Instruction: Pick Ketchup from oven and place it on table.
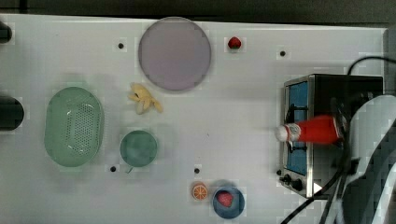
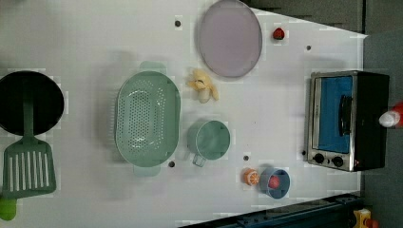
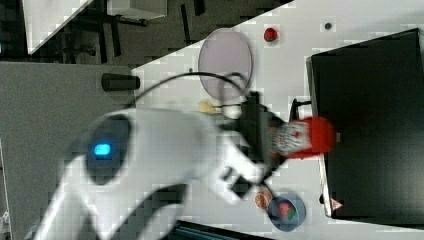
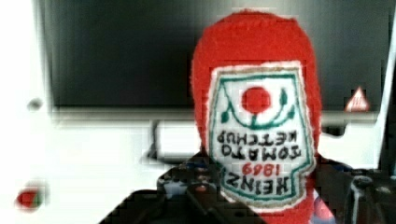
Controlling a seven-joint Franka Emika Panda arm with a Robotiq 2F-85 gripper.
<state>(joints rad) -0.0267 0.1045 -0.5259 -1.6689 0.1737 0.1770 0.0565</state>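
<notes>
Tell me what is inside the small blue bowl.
The small blue bowl holds one red strawberry, seen in the top view. An orange slice lies just outside it on the table. Anything beneath the strawberry is covered.

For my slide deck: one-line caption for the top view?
Gripper holds the ketchup above the oven, cap pointing left.

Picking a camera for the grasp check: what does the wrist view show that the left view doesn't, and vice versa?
Wrist view alone: the ketchup label, close up, printed with a tomato and "Heinz Tomato Ketchup", and parts of the gripper at its lower end.

Left view alone: the green colander, green cup, lilac plate, banana, spatula and the oven's blue door and knobs.

Both: the ketchup, the oven and the white table.
</notes>
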